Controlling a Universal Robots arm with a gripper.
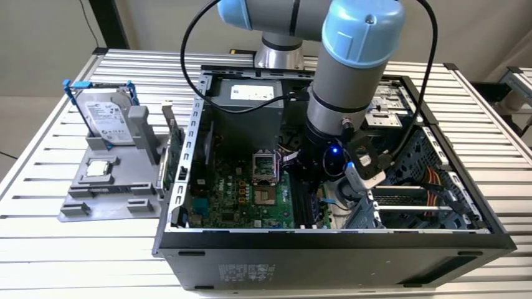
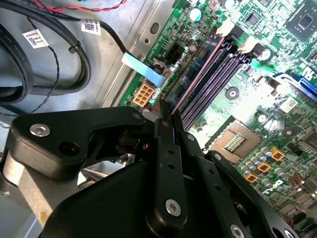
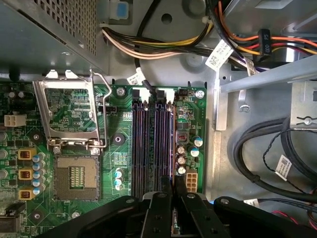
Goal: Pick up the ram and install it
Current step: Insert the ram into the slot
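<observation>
The open case (image 1: 465,240) lies on the slatted table (image 1: 50,261); the arm (image 1: 349,81) reaches down into it over the motherboard (image 1: 241,193); the gripper (image 2: 167,124) sits at the memory slots (image 3: 152,144), jaws closed on what seems the ram (image 2: 190,87), edge-on along a slot.

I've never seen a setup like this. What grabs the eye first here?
A big grey-and-blue robot arm plunges into an open computer case lying on a slatted metal table. Its black gripper hangs right over the long dark memory slots on the green motherboard, next to an open processor socket. On the exterior view's left, a hard drive in a blue frame stands upright in a grey holder.
</observation>
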